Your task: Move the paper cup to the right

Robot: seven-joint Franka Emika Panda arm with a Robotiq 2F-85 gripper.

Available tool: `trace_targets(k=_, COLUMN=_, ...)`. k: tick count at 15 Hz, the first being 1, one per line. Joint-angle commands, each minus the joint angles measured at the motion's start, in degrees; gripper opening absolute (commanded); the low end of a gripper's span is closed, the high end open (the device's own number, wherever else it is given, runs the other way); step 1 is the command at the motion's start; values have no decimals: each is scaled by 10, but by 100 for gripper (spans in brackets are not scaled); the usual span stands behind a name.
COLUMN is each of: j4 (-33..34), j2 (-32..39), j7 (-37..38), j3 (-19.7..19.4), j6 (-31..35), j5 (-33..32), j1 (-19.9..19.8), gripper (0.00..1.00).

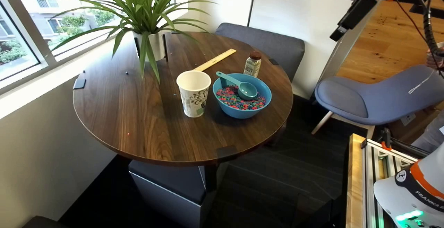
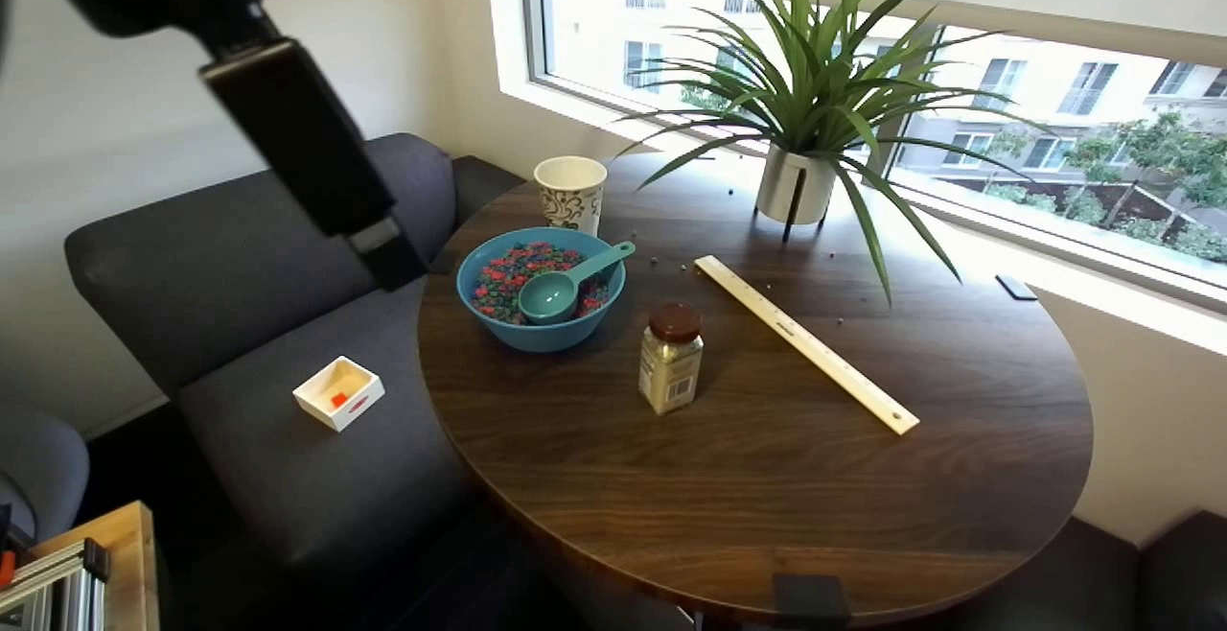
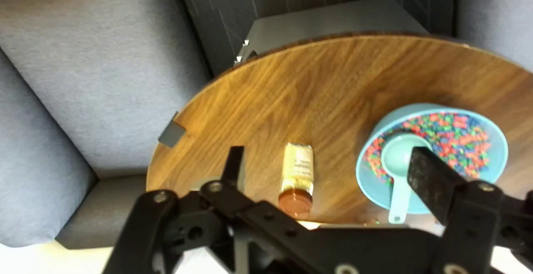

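- Can see the paper cup (image 1: 193, 98) in both exterior views, upright and mouth up on the round wooden bench (image 1: 145, 117), pale with a dark swirly print.
- Just beside it, with a thin strip of bare wood between, can see a blue bowl (image 1: 233, 112) in an exterior view.
- In the bowl, can see small red, green and blue bits (image 1: 227, 98), with a teal spoon (image 1: 247, 91) lying on top, handle over the rim.
- Near the bowl, can make out an upright brown-capped bottle (image 2: 671, 372), and near it a ruler (image 2: 805, 343) flat on the wood.
- Farther along the bench, can see a leafy plant (image 2: 815, 94) in a pale pot (image 2: 815, 192), by the window (image 2: 1112, 123).
- In the wrist view, can see the claw (image 3: 329, 153) spread wide, with nothing in its grip; in both exterior views, find it up in the air, well apart from the cup.
- Beside the bench, can see a small white box (image 2: 362, 405) on a grey seat (image 2: 355, 487), with a red bit (image 2: 338, 400) inside.
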Motion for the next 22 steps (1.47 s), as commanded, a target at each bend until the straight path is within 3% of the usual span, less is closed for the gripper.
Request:
trace_targets(k=1, j4=89, j2=106, j7=38, j3=9, j6=39, j5=42, j1=7, gripper=100)
trace_targets(k=4, j4=164, j2=182, j7=42, j3=6, j6=36, j5=67, j1=9, gripper=100)
trace_targets(k=5, j4=108, j2=124, j7=34, j3=10, j6=47, j5=44, j1=3, gripper=100)
trace_targets(k=8, j4=153, j2=176, j7=35, j3=9, j6=47, j5=54, j1=4, gripper=100)
trace_targets(k=12, j4=160, j2=183, j7=35, j3=9, j6=47, j5=55, j1=4, gripper=100)
trace_targets(k=14, j4=172, j2=231, j7=61, j3=6, j6=117, j5=107, j1=14, gripper=100)
trace_targets(k=17, j4=194, j2=305, j7=33, j3=4, j6=219, j5=186, j1=40, gripper=100)
trace_targets(k=20, j4=242, j2=385, j7=-21, j3=11, j6=225, j5=258, j1=68, gripper=100)
trace_targets(k=22, j4=280, j2=430, j7=-29, j3=25, j6=221, j5=261, j1=70, gripper=100)
